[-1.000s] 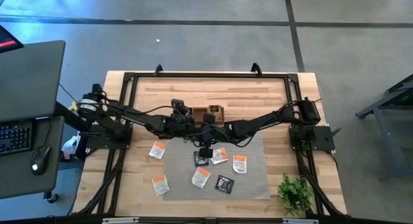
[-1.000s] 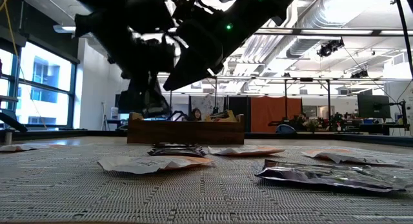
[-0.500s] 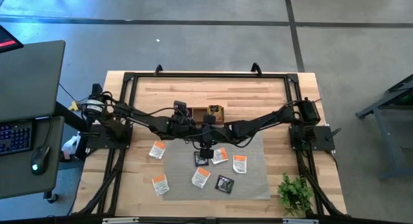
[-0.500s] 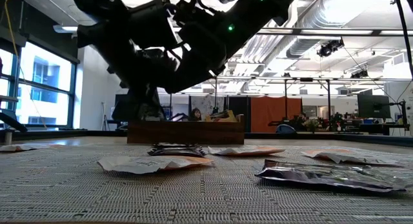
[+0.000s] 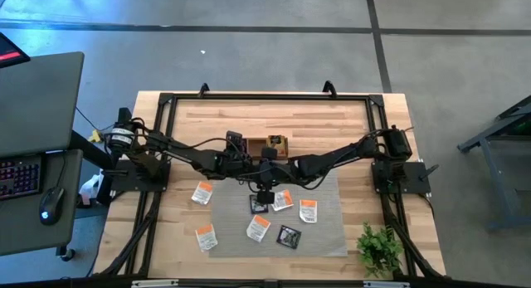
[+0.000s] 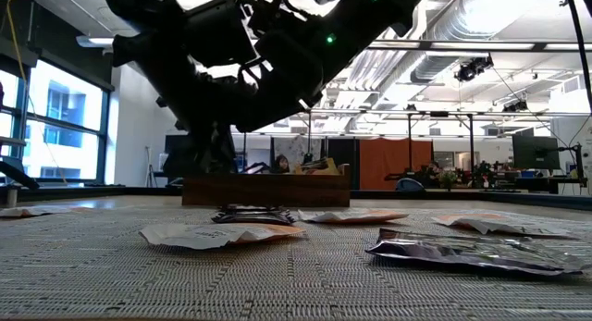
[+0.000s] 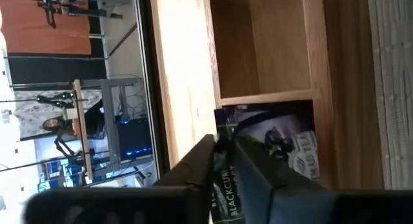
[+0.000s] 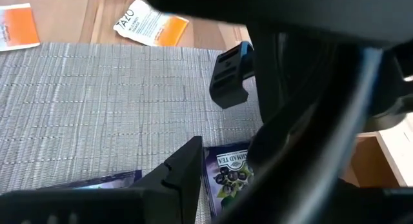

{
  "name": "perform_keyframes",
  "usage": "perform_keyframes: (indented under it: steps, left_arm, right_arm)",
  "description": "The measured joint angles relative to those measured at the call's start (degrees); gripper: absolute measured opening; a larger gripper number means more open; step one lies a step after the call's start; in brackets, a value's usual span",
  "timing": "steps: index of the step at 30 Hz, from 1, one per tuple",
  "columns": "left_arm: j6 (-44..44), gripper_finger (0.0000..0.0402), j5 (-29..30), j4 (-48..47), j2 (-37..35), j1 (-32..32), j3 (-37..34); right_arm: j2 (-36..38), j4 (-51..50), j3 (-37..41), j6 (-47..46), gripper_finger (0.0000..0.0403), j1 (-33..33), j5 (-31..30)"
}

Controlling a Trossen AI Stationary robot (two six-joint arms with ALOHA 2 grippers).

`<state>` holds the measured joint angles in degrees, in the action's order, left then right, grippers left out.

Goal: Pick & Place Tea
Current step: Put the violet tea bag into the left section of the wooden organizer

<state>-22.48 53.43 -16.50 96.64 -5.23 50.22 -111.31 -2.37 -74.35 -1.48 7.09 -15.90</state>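
The wooden table (image 5: 348, 114) carried a grey woven mat (image 5: 328, 238) on its near half, and the three-compartment wooden box (image 5: 270, 145) stood at the mat's 12 o'clock edge. Both arms met at the middle. The left gripper (image 7: 224, 145) hung over the box, pointing into a compartment that held a dark blackcurrant packet (image 7: 284, 146); whether it still pinched the packet could not be told. The right gripper (image 5: 264, 192) hung well above the mat just at 6 o'clock from the box, its fingers part open above a black blackcurrant sachet (image 8: 227, 171) lying flat on the weave. The rest of the tea lay loose: a second black sachet (image 5: 288, 236) towards 5 o'clock from the gripper, and white-and-orange sachets at 3 o'clock (image 5: 308, 210), 6 o'clock (image 5: 259, 228) and 9 o'clock (image 5: 203, 192), with another (image 5: 206, 236) at 7 o'clock off the mat's edge. The step in hand looked like the left gripper's release of the dark packet into the box. To pick the black sachet well, the right gripper would need to come straight down with one fingertip each side, close on an edge so the thin packet buckles up into the pinch, avoid the white-and-orange sachet (image 5: 283, 200) just beside it at 3 o'clock, and wait for the left arm to clear the box before carrying over.
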Motion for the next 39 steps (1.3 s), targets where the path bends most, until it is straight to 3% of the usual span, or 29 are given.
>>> perform_keyframes:
  steps: [5,10,17,22,29,39]
  left_arm:
    - [1.41,0.0112,-0.13,0.27,0.01,-0.02,0.00]
    - [4.71,0.0141,0.22,-2.21,-1.39,-0.09,0.00]
    - [19.97,0.0144,-2.08,-14.52,-7.33,-0.48,2.86]
    - [29.29,0.0144,-7.59,-22.92,-16.26,-1.25,2.64]
    - [43.60,0.0144,-10.14,-33.77,-27.62,-2.37,2.77]
    - [46.93,0.0144,-12.92,-35.27,-31.41,-4.17,2.60]
  right_arm:
    - [0.00,0.00,0.00,0.00,0.0129,0.01,0.00]
    - [0.00,-0.02,-0.02,-0.04,0.0129,0.00,0.03]
    - [0.02,0.10,-0.07,-0.09,0.0129,0.00,-0.20]
    - [0.09,-0.53,-0.13,-0.20,0.0129,0.00,0.06]
    - [0.09,-0.86,0.35,-2.02,0.0129,0.02,2.44]
    - [0.09,4.23,4.52,-7.56,0.0129,-1.20,2.14]
